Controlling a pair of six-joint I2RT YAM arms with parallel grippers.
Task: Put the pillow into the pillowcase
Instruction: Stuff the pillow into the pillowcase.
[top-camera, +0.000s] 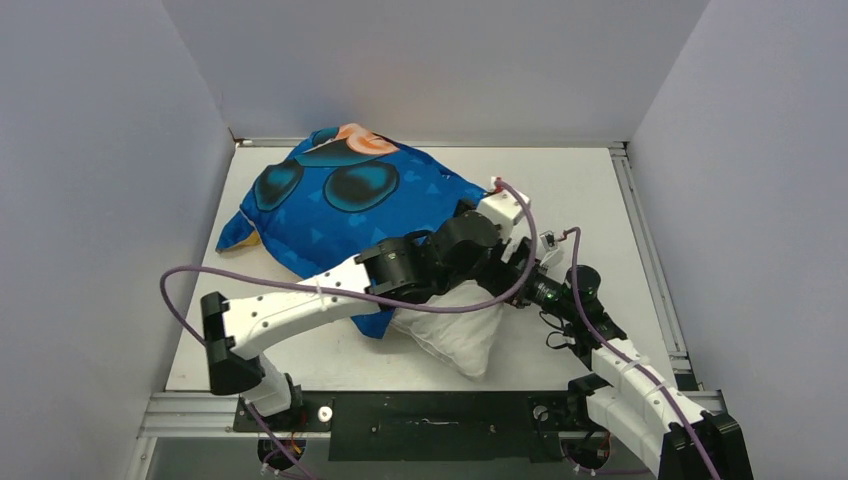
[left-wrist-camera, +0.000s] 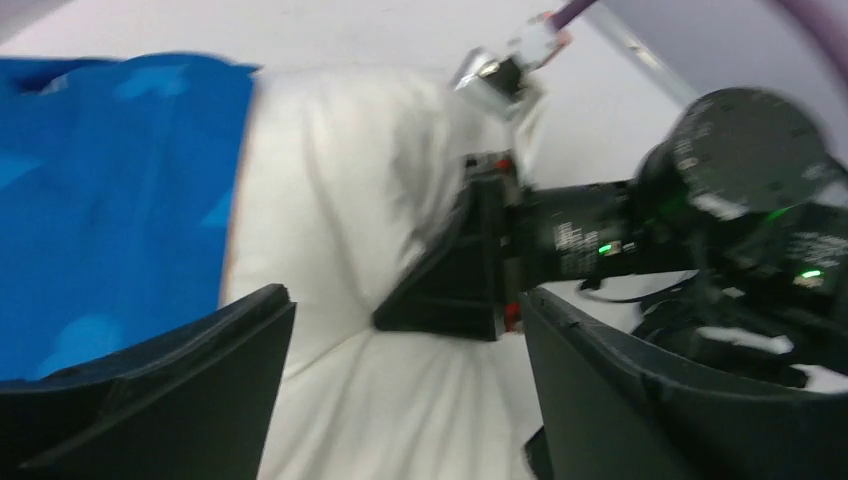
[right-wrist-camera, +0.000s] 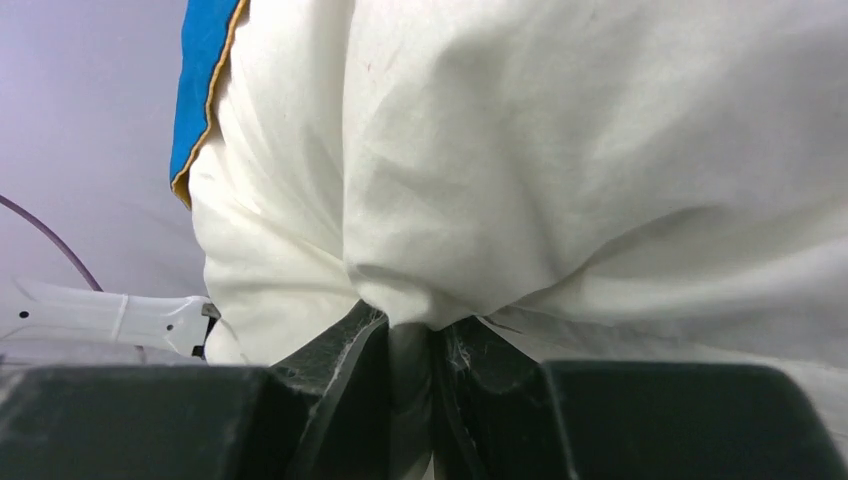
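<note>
Right gripper (right-wrist-camera: 410, 335) pinches a fold of the pillow (right-wrist-camera: 560, 150), whose bare end pokes out of the pillowcase (top-camera: 370, 200) mouth. Left gripper (left-wrist-camera: 405, 300) hovers spread and empty beside that mouth. Pushing on so thin a pinch could slip the fabric, or shove the pillowcase along.

The pillow (top-camera: 455, 335) is hemmed in by the left arm (top-camera: 300, 305) and right arm (top-camera: 620, 365); open table (top-camera: 590, 190) is left far right.
</note>
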